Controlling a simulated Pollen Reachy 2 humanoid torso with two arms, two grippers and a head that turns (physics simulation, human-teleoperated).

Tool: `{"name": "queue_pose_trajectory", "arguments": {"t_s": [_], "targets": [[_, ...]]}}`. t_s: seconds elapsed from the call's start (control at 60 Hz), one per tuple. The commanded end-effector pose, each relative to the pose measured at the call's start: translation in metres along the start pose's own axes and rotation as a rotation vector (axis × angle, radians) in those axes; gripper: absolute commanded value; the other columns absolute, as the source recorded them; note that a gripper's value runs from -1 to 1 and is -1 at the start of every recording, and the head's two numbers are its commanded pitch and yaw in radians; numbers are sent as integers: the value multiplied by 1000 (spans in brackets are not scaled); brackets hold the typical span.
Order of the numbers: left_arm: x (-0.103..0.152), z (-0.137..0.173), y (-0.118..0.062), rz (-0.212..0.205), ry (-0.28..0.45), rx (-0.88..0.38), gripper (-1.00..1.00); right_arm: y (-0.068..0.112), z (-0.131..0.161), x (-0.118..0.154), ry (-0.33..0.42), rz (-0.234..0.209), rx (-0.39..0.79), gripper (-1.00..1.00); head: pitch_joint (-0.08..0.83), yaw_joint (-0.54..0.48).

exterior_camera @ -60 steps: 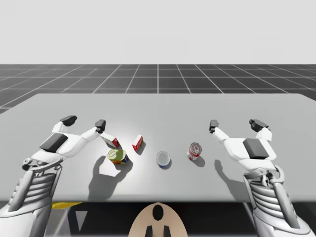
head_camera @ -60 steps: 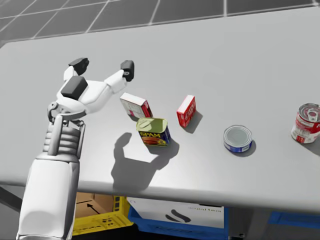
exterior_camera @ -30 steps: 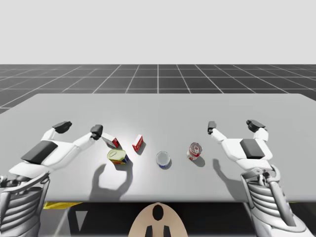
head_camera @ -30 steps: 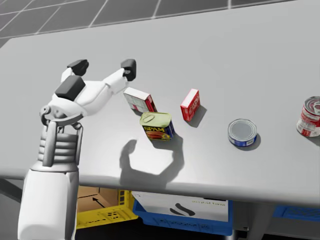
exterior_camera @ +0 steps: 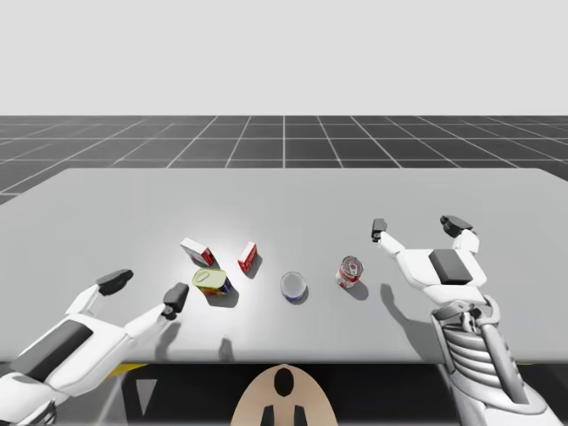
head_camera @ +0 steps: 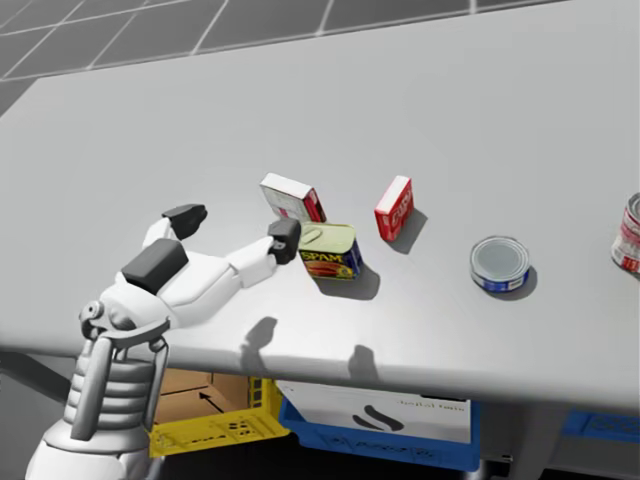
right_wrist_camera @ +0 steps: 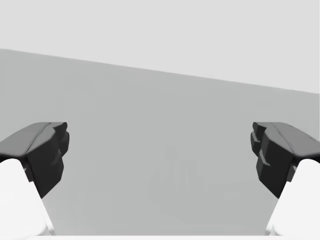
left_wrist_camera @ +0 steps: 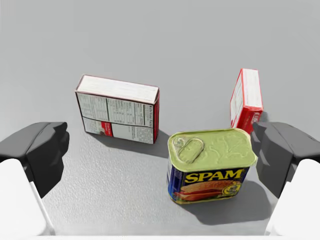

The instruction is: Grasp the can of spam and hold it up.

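The rectangular blue can with a yellow-green lid [left_wrist_camera: 210, 165] [head_camera: 335, 250] [exterior_camera: 211, 282] stands upright on the grey table [exterior_camera: 293, 200]. My left gripper [left_wrist_camera: 160, 150] [head_camera: 238, 233] [exterior_camera: 145, 292] is open, low near the table's front edge. The can sits ahead of it, close to one fingertip [left_wrist_camera: 272, 150], with a gap on the other side. My right gripper [exterior_camera: 417, 226] [right_wrist_camera: 160, 150] is open above bare table at the right, holding nothing.
A red and white box [left_wrist_camera: 119, 109] [exterior_camera: 197, 252] lies just beyond the can, and a smaller red box [left_wrist_camera: 246, 100] [exterior_camera: 248, 256] stands beside it. A flat round blue tin [exterior_camera: 294, 287] and a red round can [exterior_camera: 350, 271] sit further right. Crates [head_camera: 215, 415] lie under the table.
My left arm has pulled back toward the front edge and dropped low, so its gripper now faces the blue can from the near side. My head has turned slightly. The right arm barely moved.
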Motion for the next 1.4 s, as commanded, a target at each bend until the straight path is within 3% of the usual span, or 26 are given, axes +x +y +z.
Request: {"name": "queue_pose_trajectory", "arguments": {"t_s": [0.017,0.15,0.317,0.583,0.667,0.717,1.083,1.1,1.133,1.15,1.167,1.183,1.233,1.4], "targets": [[-31,4,-10,7,51,-33,-1000,0,0,0,2,-2,1,-1000,729,325],[-59,-10,-24,18,65,-54,-1000,0,0,0,1,-4,2,-1000,729,326],[-72,-30,-41,59,98,-48,-1000,0,0,0,-2,-1,4,-1000,732,328],[-67,-62,-59,67,166,-15,-1000,-1,-1,1,-7,0,5,-1000,731,324],[-65,-73,-64,89,180,17,-1000,-2,-1,1,-7,-2,4,-1000,732,324],[-64,-80,-66,108,179,41,-1000,-1,-1,1,-7,-2,5,-1000,732,324],[-69,-102,-77,129,166,181,-1000,-2,-1,2,-13,-9,7,-1000,725,321],[-70,-102,-77,129,168,182,-938,-2,-1,2,-13,-9,8,-1000,725,321],[-71,-102,-78,126,173,181,-213,-2,-1,3,-14,-10,8,-1000,723,320],[-71,-102,-78,126,173,181,-40,-2,-1,3,-14,-11,8,-1000,722,320],[-72,-100,-78,122,168,189,751,-3,-1,3,-15,-11,7,-1000,721,319],[-72,-100,-78,120,166,193,859,-3,-1,3,-16,-12,7,-1000,721,319],[-72,-98,-79,120,164,193,973,-3,-1,3,-15,-13,6,-1000,718,319],[-70,-93,-83,82,122,212,1000,-3,-1,3,-15,-12,3,-1000,681,323]]}}
